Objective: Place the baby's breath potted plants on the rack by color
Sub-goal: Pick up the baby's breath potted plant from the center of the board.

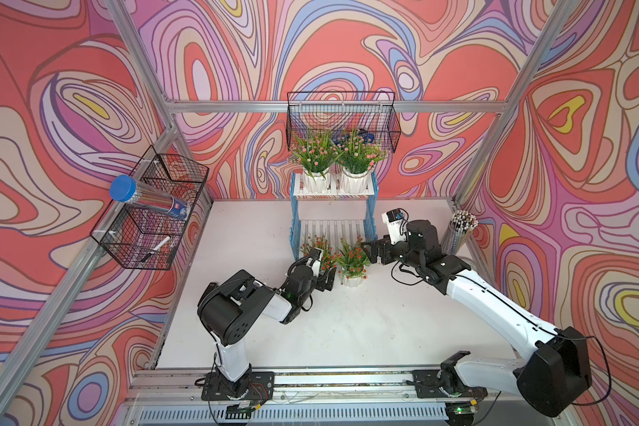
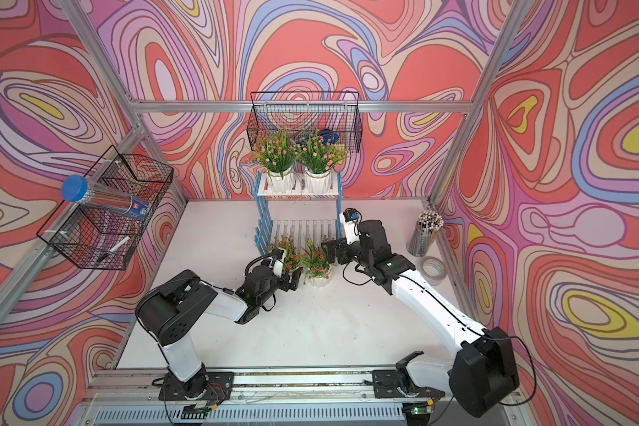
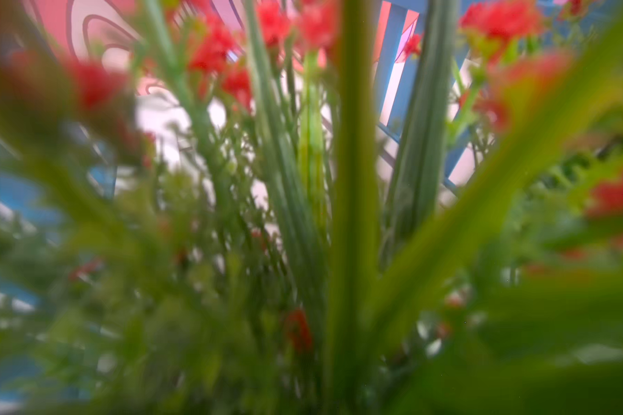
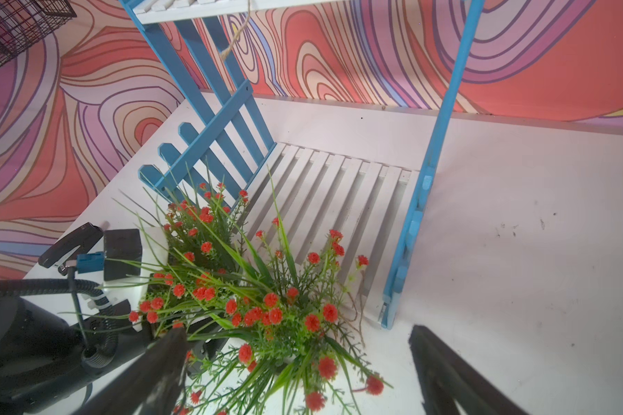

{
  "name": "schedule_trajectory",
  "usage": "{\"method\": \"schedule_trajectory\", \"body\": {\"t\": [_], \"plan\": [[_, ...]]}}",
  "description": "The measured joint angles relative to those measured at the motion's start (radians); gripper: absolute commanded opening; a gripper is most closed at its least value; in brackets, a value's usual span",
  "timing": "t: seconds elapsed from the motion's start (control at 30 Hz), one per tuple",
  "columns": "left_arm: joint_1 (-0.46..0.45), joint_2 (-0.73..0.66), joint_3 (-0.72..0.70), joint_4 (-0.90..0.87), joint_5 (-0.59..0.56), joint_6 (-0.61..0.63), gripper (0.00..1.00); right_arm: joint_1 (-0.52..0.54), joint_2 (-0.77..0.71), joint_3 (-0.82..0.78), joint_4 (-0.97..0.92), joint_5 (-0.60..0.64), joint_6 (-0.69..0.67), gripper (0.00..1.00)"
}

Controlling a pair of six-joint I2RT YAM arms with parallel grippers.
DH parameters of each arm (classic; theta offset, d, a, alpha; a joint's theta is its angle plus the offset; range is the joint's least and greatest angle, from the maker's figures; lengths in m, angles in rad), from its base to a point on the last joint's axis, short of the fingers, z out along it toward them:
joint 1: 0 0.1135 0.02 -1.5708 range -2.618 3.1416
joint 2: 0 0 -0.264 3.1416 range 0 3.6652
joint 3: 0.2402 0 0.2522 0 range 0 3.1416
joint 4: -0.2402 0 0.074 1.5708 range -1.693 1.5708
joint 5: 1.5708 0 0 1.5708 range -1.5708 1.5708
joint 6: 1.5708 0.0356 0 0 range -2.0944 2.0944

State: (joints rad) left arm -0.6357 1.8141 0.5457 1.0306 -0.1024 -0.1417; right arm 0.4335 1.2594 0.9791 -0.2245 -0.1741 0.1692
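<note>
my right gripper (image 4: 295, 332) is spread wide, both dark fingers (image 4: 159, 366) showing in its wrist view with nothing pinched, and the right red plant (image 4: 285, 316) stands upright just ahead of the gap, on the table (image 1: 347, 324). my left gripper (image 1: 327, 278) is pushed in at the left red plant (image 1: 316, 250), but its wrist view is all blurred stems and red blossoms, so i cannot tell whether it has the pot or is only close to it. both red plants are on the table just in front of the rack (image 1: 370, 221), their leaves mingling. the lower shelf (image 1: 332, 228) is bare, and the two pink plants (image 1: 316, 153) share the upper shelf (image 1: 334, 191) (so i judge the pink half done). the right arm is plainly the nearer one to the right red plant. the bare slats lie straight beyond the plant from the hand, so i'd expect a low grasp on the white pot (image 1: 351, 282) and a short carry forward. room is tight: the blue side frame is on one flank, the left arm and its plant are on the other, and the upper shelf overhangs the slats.
</note>
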Motion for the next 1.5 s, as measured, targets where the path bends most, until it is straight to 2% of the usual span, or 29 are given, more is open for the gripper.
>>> {"method": "schedule_trajectory", "body": {"t": [0.13,0.23,0.4,0.57,0.7,0.93,1.1,1.27,1.5], "plan": [[0.016,0.033,0.008,0.024,0.032,0.008,0.99,0.0,0.0,0.0,-0.01,0.002,-0.001,0.98],[0.024,0.057,0.01,0.042,0.054,0.008,0.95,0.0,0.0,0.0,-0.021,0.002,-0.001,0.98],[0.028,0.06,0.011,0.046,0.069,0.011,0.79,0.0,0.0,0.0,-0.023,0.003,0.0,0.98],[0.029,0.057,0.01,0.043,0.069,0.017,0.72,0.0,0.0,0.0,-0.023,0.002,0.0,0.98],[0.032,0.034,0.01,0.003,0.073,0.015,0.62,0.0,0.0,0.0,-0.023,0.002,0.0,0.98],[0.034,-0.063,0.026,-0.171,0.066,-0.01,0.6,0.0,-0.005,0.0,-0.032,0.002,-0.006,0.98],[0.034,-0.111,0.098,-0.276,0.024,-0.046,0.6,0.0,-0.017,0.0,-0.034,0.002,-0.008,0.98],[0.034,-0.104,0.208,-0.352,-0.039,-0.064,0.6,0.0,-0.026,0.0,-0.033,0.001,-0.007,0.98],[0.035,-0.01,0.377,-0.431,-0.141,-0.073,0.61,0.0,-0.05,0.0,-0.033,0.001,-0.008,0.98]]}}
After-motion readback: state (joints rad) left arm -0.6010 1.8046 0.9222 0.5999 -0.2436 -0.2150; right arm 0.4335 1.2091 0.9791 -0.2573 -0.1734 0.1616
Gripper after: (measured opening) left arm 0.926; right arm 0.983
